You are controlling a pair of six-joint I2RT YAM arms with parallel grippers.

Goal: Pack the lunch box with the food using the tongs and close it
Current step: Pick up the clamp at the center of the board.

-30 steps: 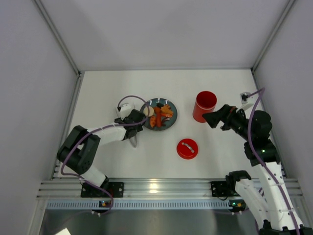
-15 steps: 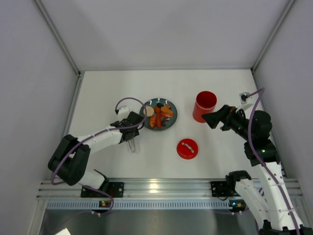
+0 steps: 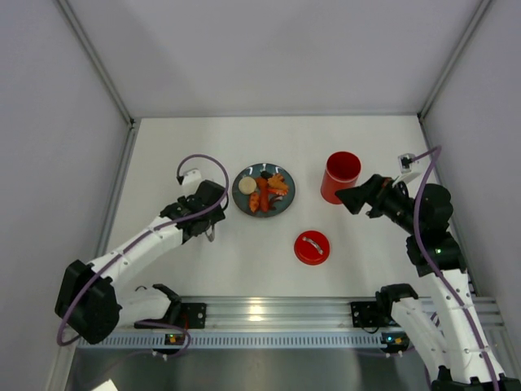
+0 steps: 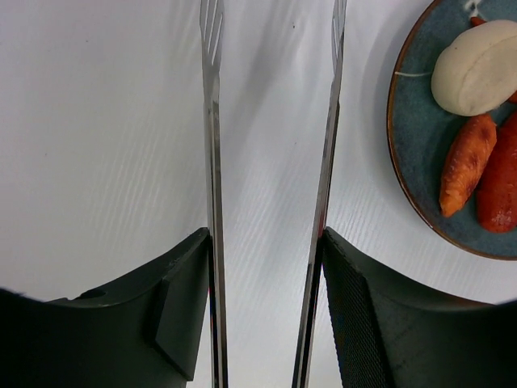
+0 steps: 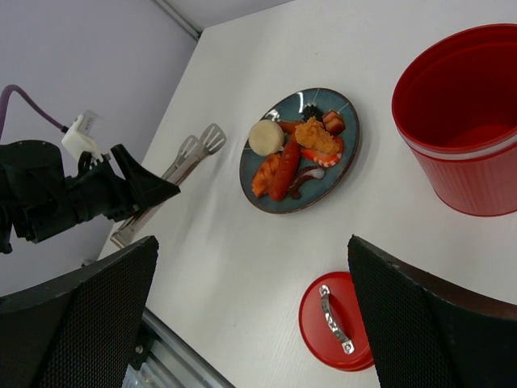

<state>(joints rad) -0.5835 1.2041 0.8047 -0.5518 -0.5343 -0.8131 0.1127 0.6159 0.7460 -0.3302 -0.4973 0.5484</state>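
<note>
My left gripper point(image 4: 266, 242) holds the tongs point(image 4: 212, 162) part open; each slim silver arm lies against a finger, and the tips point away past the plate's left side. From the right wrist the tongs point(image 5: 194, 149) jut out of the left gripper point(image 5: 137, 190) toward the plate. The food lies on the blue plate point(image 4: 412, 137): a beige bun point(image 4: 477, 69), orange sausages point(image 4: 467, 162) and small dark and white bits. The red lunch box point(image 3: 342, 175) stands open right of the plate. Its lid point(image 3: 312, 247) lies handle-up nearer the arms. My right gripper point(image 3: 352, 198) hangs open and empty beside the lunch box.
The plate point(image 3: 286, 202) sits mid-table between the left gripper point(image 3: 213, 204) and the lunch box point(image 5: 464, 137). Grey walls enclose the table on three sides. A metal rail runs along the near edge point(image 3: 260, 314). The lid point(image 5: 335, 323) lies between the right fingers' view.
The left arm has drawn back to the left, away from the plate, with the tongs in its jaws. The right arm has not moved.
</note>
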